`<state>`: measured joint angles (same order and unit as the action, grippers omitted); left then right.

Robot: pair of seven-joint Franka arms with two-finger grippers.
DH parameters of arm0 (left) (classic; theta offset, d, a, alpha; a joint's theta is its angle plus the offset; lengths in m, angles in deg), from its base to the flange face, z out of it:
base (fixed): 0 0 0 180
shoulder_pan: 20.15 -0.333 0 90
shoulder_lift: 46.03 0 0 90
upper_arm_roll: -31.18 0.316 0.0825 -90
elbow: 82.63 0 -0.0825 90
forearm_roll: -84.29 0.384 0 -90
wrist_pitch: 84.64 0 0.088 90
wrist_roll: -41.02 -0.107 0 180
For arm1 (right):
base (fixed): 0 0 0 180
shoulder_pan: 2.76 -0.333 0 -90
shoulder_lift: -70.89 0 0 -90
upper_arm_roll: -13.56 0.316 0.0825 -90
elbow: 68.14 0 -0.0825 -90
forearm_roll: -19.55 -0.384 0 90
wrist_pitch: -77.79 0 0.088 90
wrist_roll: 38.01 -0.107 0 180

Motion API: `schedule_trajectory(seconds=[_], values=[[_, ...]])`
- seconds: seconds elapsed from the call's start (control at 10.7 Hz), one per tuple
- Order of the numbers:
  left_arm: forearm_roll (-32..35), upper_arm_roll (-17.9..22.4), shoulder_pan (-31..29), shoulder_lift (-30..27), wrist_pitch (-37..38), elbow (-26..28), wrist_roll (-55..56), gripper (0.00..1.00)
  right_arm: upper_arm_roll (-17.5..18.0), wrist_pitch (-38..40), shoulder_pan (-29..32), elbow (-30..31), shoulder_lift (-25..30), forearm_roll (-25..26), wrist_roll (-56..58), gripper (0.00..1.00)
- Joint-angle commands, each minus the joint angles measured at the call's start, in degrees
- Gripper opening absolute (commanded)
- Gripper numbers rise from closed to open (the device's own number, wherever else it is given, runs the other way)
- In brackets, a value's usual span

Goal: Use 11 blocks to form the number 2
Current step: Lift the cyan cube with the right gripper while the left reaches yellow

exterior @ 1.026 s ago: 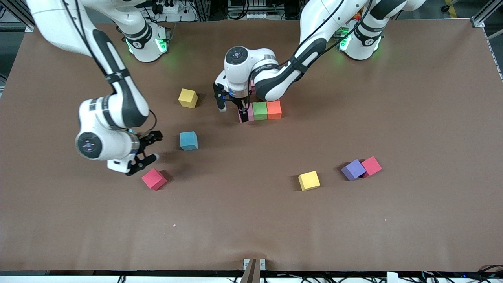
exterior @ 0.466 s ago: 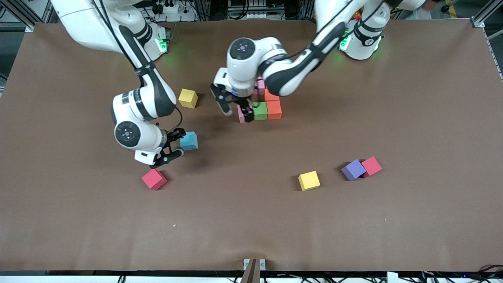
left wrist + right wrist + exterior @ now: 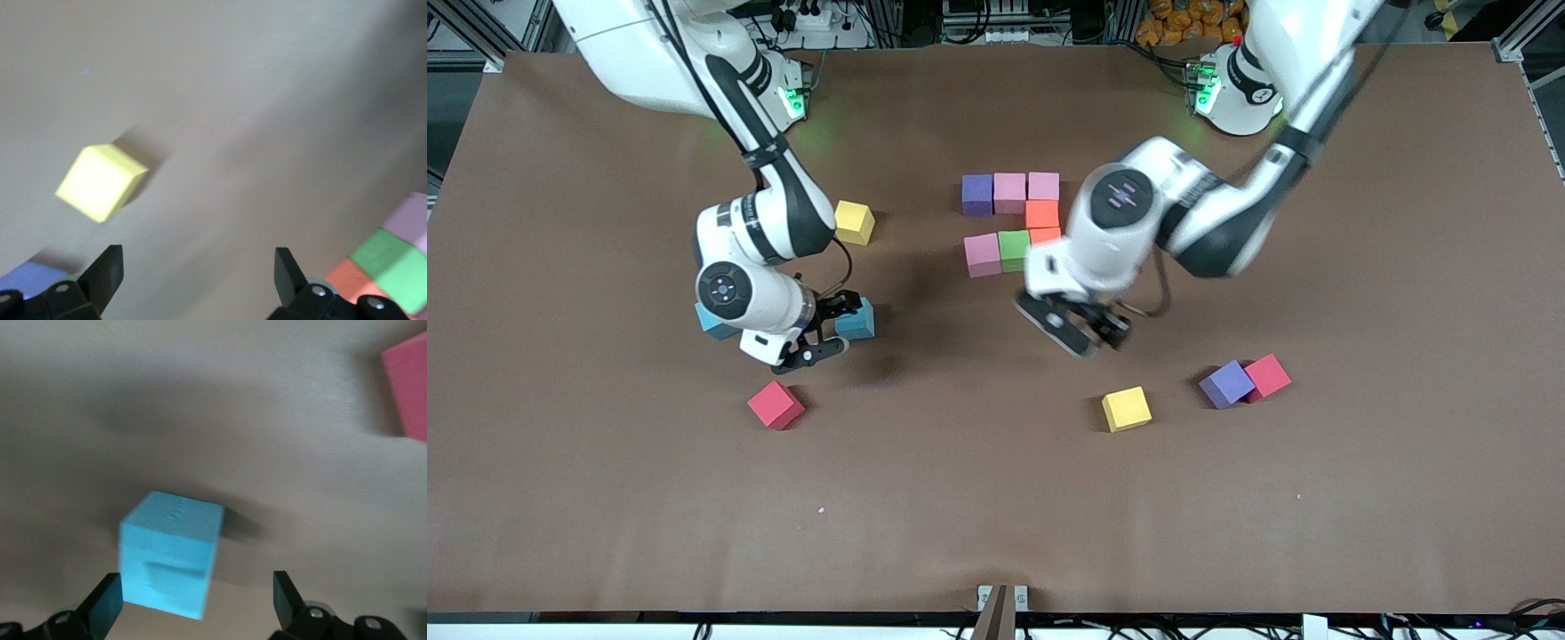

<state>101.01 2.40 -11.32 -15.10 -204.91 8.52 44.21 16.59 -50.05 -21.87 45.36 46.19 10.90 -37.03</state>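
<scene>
Left tool (image 3: 1083, 331) withdrew; seven blocks (image 3: 1011, 218) placed.

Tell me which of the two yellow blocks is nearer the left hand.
The yellow block beside the loose purple block; the left hand hangs high and off to one side of it. The other yellow block sits by the right arm.

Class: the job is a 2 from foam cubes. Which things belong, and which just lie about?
Belong: part-built digit of matte foam cubes; light blue foam cube below and ahead of the open right gripper; yellow foam cube near the open left gripper; other loose cubes.
Lying about: small metal bracket at the brown table's near edge; white power strip.
</scene>
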Motion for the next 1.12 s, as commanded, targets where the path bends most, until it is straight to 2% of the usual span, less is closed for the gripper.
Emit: schedule_trajectory(seconds=[0.0, 0.28, 0.47, 0.75, 0.84, 0.93, 1.03], values=[[-0.6, 4.2, 0.0, 0.5, 1.1, -2.1, 0.8, 1.0, -0.4, -2.8, -2.1, 2.3, 1.4, -0.8, -3.2, 1.0], [-1.0, 6.4, -3.6, 0.7, 1.0, -2.1, 1.7, 1.0, -0.5, -8.8, -2.1, 5.7, 1.3, -0.4, -3.1, 1.0], [-1.1, 6.5, -4.1, 2.0, 0.7, -2.4, 10.7, 1.0, -0.6, -9.8, -1.8, 6.5, 1.3, -0.3, -3.1, 1.0], [-1.1, 6.5, -3.5, 5.0, -0.9, -4.2, 29.9, 1.0, -0.6, -9.8, -1.5, 6.5, 0.2, -0.3, -3.3, 1.0], [-1.0, 6.5, -3.4, 5.8, -2.6, -4.2, 35.8, 1.0, -0.6, -9.7, -1.5, 6.5, 0.2, -0.4, -3.4, 0.76], [-1.0, 6.5, -3.2, 6.6, -3.9, -4.2, 39.8, 1.0, -0.6, -9.8, -1.5, 6.5, 0.0, -0.5, -3.4, 0.4], [-0.9, 6.5, -3.1, 7.1, -5.2, -4.2, 43.1, 1.0, -0.5, -9.8, -1.5, 6.3, 0.1, -0.5, -4.2, 0.21]])
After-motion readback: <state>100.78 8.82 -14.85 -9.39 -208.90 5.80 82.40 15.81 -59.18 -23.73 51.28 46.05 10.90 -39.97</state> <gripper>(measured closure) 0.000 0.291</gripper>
